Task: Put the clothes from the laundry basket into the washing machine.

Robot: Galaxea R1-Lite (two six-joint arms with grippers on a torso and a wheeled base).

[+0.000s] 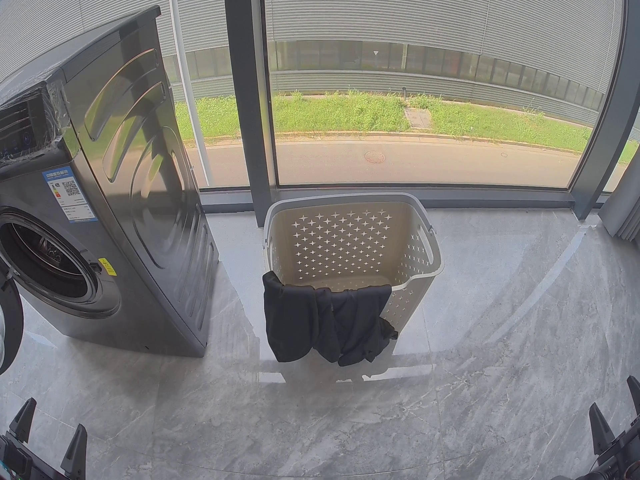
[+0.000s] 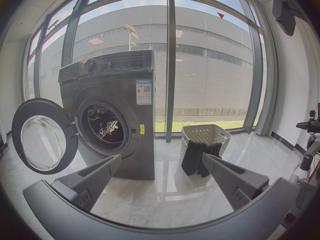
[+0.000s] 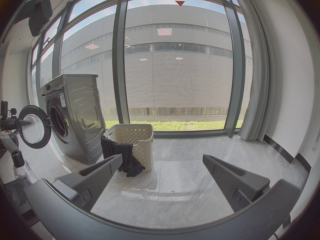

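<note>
A cream laundry basket [image 1: 413, 235] [image 2: 213, 133] [image 3: 140, 134] stands on the floor by the window. A black garment [image 1: 320, 325] [image 2: 196, 154] [image 3: 123, 154] hangs over its near rim, draping down the outside. Left of it stands the dark grey washing machine [image 1: 133, 188] [image 2: 113, 94] [image 3: 80, 114], its round door [image 2: 43, 137] [image 3: 33, 127] swung open and the drum [image 2: 105, 125] showing. My left gripper [image 1: 50, 431] [image 2: 161, 160] is open, low at the near left, well short of both. My right gripper [image 1: 617, 408] [image 3: 161, 160] is open at the near right.
Tall window panes with a dark mullion [image 1: 250, 95] stand right behind the basket. A grey curtain [image 3: 256, 94] hangs at the right corner. Bare marble floor [image 1: 400, 421] stretches between the grippers and the basket.
</note>
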